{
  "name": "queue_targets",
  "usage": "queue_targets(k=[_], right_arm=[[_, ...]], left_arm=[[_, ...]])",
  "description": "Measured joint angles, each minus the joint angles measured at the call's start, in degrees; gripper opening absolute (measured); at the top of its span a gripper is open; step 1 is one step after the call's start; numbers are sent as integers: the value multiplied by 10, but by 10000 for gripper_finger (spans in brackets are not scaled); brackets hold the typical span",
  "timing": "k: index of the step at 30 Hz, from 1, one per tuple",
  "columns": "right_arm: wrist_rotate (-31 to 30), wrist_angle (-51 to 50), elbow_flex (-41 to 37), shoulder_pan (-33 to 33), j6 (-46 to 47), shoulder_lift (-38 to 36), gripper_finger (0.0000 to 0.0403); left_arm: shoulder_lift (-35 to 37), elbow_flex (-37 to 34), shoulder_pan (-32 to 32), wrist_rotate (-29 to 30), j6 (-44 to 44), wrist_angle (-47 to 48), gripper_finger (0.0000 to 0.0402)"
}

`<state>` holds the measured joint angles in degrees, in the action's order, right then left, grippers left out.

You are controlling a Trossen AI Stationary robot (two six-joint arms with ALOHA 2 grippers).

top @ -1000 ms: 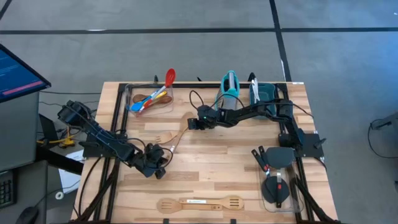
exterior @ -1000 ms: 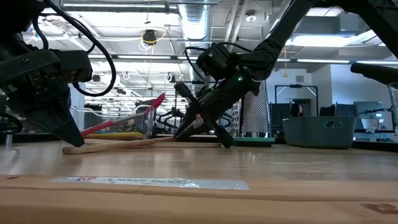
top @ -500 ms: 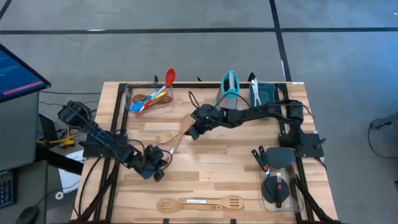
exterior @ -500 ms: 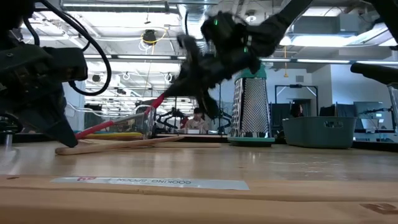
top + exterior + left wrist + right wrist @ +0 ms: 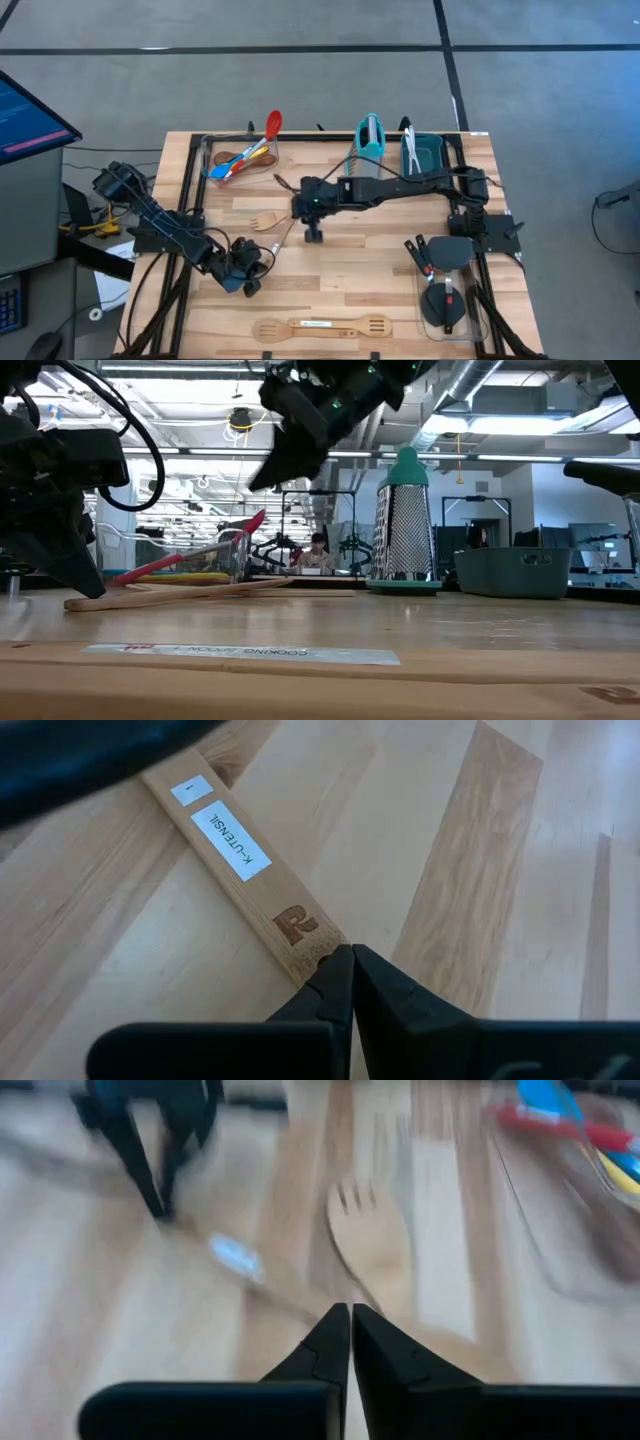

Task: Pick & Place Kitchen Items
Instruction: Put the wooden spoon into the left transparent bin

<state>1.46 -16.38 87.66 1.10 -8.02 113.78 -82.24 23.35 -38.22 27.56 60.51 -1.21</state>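
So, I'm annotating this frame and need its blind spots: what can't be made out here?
- Left wrist view: whether left end effector pinches the labelled wooden handle; fingertips cover its end.
- Right wrist view: clear container contents, cut off by the picture's edge.
- High view: teal bin contents, too small.

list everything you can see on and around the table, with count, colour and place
wooden fork and spoon: 1 each, light wood, table centre-left, spoon's long handle running toward the left gripper
wooden utensils: 2, light wood, laid with handles overlapping at the near edge
clear container: 1, see-through, far left corner, holding red, blue and yellow utensils
red spoon: 1, red, sticking out of that container
box grater: 1, teal and metal, upright at the far edge
bin: 1, teal, far right corner
black utensils: several, black, right near side
monitor: 1, blue screen, left of the table
left gripper: shut on the wooden handle's end
right gripper: shut, raised over the table centre
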Motion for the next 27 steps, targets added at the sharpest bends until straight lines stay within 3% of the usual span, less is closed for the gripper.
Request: queue_targets(k=[3,7,13,18,22,27], right_arm=[[-12,-23,32,4,-55,2,25],[29,-47,60,21,-85,18,59],[83,-71,111,40,-110,71,127],[91,-136,167,31,-172,122,180],[92,-184,218,23,-181,161,195],[91,-204,254,15,-176,205,183]], left_arm=[[0,0,0,0,0,0,1],[0,0,-3,2,-1,-2,1],[0,0,-5,3,-2,-5,1],[0,0,-5,2,-2,-9,1],[0,0,-5,1,-2,-11,1],[-1,-1,-5,-2,-26,-27,1]])
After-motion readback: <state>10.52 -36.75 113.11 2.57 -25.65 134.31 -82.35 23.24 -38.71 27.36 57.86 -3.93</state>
